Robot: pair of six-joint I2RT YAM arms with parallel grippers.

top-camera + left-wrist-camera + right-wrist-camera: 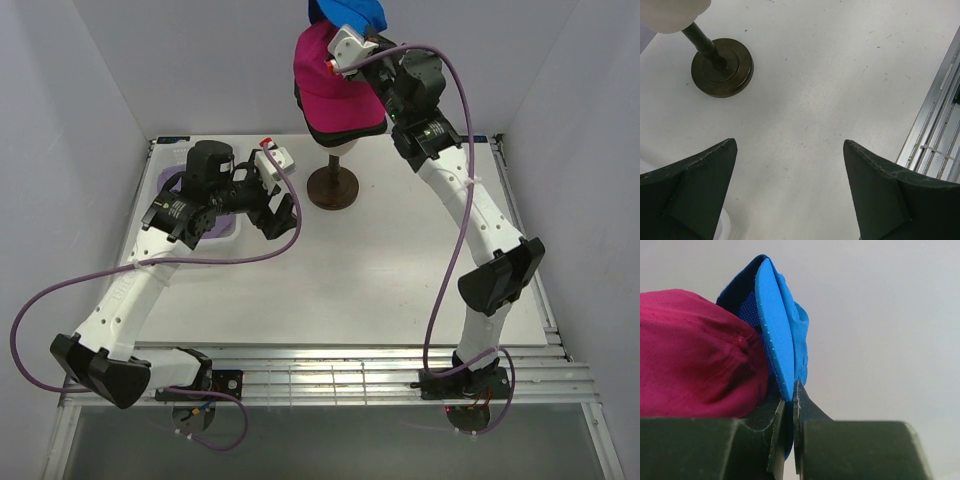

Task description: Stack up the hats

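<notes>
A magenta hat sits on the cream mannequin head, with the dark rim of another hat showing under it. Above and behind it hangs a bright blue hat, its brim pinched edge-on between the jaws of my right gripper, which is shut on it. In the right wrist view the blue hat stands just right of the magenta hat's crown. My left gripper hangs open over bare table, left of the stand, with nothing in it. Lavender fabric shows beneath the left arm.
The mannequin's brown stand base rests on the table at the back centre, also in the left wrist view as a round brown base. A white basket lies under the left arm. White walls close the sides and back.
</notes>
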